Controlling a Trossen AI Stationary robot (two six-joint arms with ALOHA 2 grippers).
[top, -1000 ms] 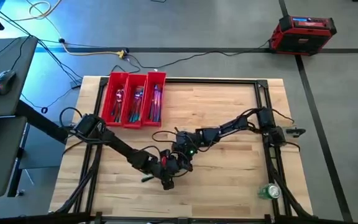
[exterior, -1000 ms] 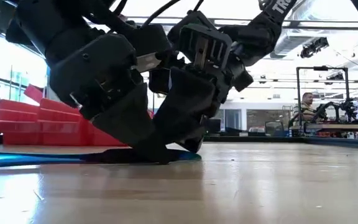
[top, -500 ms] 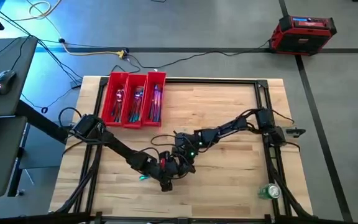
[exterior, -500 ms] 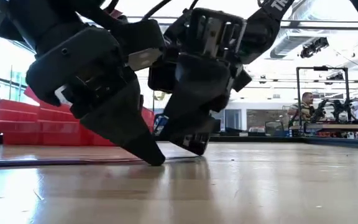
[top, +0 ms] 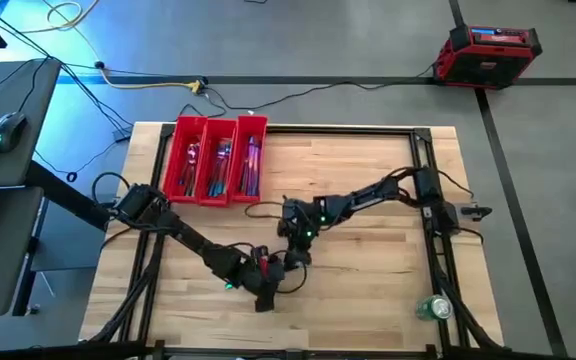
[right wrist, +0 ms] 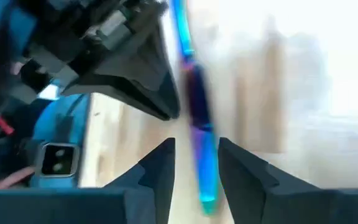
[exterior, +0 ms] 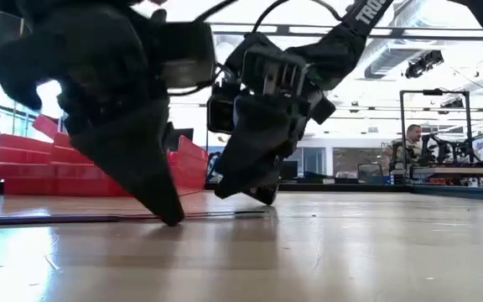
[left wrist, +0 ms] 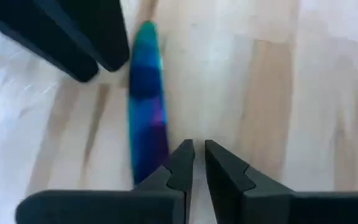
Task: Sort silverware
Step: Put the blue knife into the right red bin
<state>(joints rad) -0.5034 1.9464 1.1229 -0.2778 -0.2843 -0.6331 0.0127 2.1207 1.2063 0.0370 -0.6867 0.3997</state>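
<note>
R gripper (top: 293, 252) lifted off utensil (left wrist: 146, 99) — jaws spread; L gripper (left wrist: 195, 163) jaws nearly together, empty.

The left claw (top: 265, 297) and right claw (top: 295, 256) crowd each other at mid-table — each blocks the other's near side, with a flat knife (left wrist: 146, 99) on the wood just beside the left claw's nearly closed tips and running on toward the right claw's. Beyond the right claw toward the table's far-left corner stands the red tray (top: 216, 160), its walls a barrier, though bare board lies between. Out past the right claw's far side the table (top: 368, 290) is open wood — only a can (top: 432, 308) near the front right corner and the black frame rail (top: 438, 250) along the edge stand in the way.
</note>
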